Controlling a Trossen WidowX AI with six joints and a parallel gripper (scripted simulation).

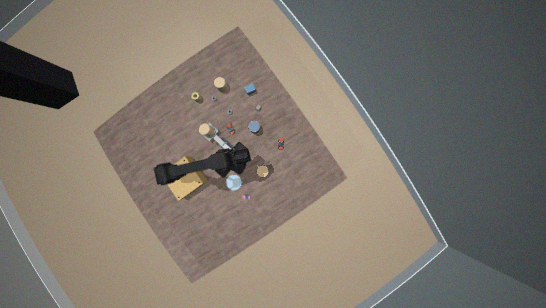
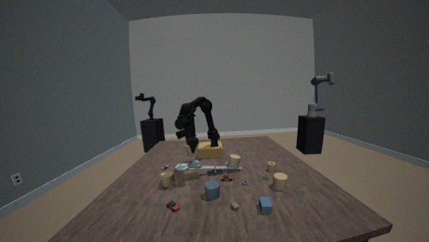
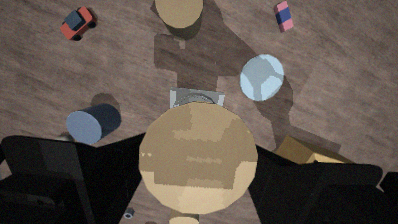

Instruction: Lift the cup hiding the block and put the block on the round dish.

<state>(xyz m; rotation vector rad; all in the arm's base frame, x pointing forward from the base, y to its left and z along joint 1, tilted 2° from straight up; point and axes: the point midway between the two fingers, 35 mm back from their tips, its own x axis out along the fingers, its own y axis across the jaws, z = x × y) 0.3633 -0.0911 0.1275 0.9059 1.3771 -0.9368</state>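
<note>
My gripper (image 2: 192,148) (image 3: 197,137) is shut on a tan cup (image 2: 189,151) (image 3: 198,145), held raised over one end of the balance (image 2: 206,168) (image 3: 173,96). A grey-green shape (image 2: 195,163) sits on that end under the cup; its curved edge shows in the wrist view, mostly covered by the cup. I cannot tell its full shape. The other tan cup (image 1: 205,130) (image 2: 234,160) stands upright on the far end of the balance. The pale blue round dish (image 1: 233,183) (image 2: 181,166) (image 3: 262,78) lies beside the raised cup's end, with nothing on it.
A tan cylinder (image 1: 262,172) (image 2: 167,179) (image 3: 179,11) stands near the dish. A blue cylinder (image 1: 254,126) (image 2: 212,191) (image 3: 84,127) stands on the other side. Another tan cylinder (image 1: 219,83), a blue box (image 1: 250,89), a yellow ring (image 1: 195,96) and small toy cars lie around.
</note>
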